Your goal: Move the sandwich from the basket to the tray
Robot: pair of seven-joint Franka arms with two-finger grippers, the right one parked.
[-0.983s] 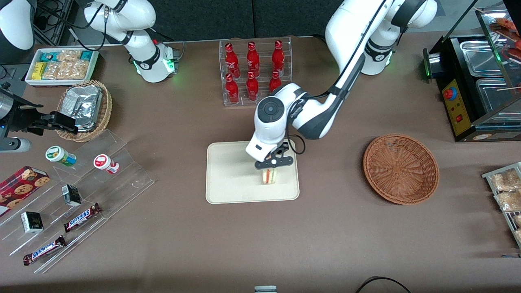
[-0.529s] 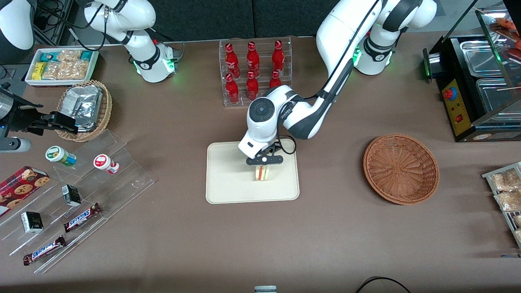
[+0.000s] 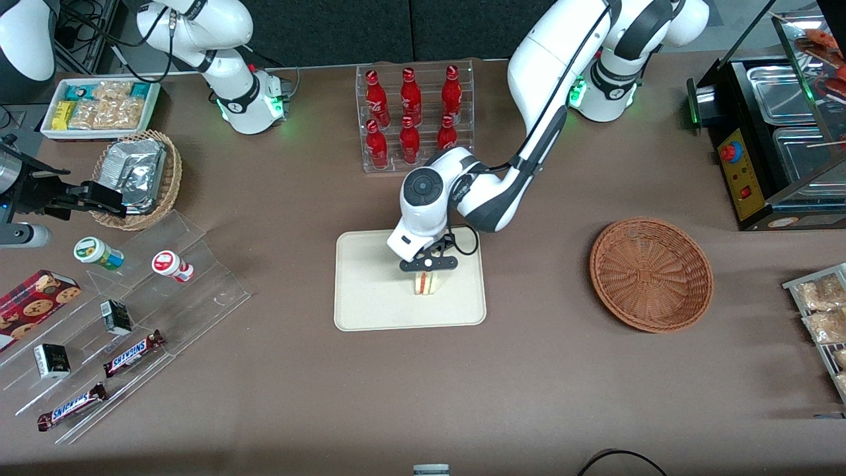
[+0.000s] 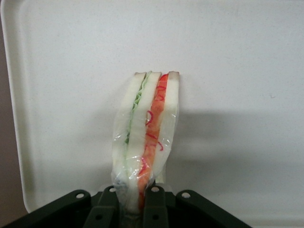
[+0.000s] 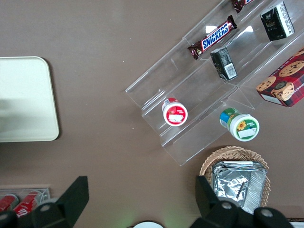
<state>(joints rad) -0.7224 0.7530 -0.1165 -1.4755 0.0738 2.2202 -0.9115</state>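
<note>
Gripper [image 3: 428,277] low over tray [image 3: 370,297], fingers [image 4: 154,202] clamped on sandwich [image 3: 427,283], wedge upright, filling edge showing. Basket [image 3: 651,274] on desk [image 3: 529,383] at tray's three o'clock, well apart, toward working arm's end.

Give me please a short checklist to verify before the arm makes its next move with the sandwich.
1. Sandwich out of the basket: ok, the basket holds nothing.
2. Sandwich over the tray: ok, well inside the rim.
3. Gripper hold: ok, jaws shut on the wrapped sandwich's edge in the wrist view.
4. Sandwich resting on the tray surface: cannot tell; no view shows the contact.
5. Landing spot on the tray clear: ok, only bare cream plastic around it.
6. Bottle rack clear of the gripper: ok, it stands farther from the front camera.
</note>
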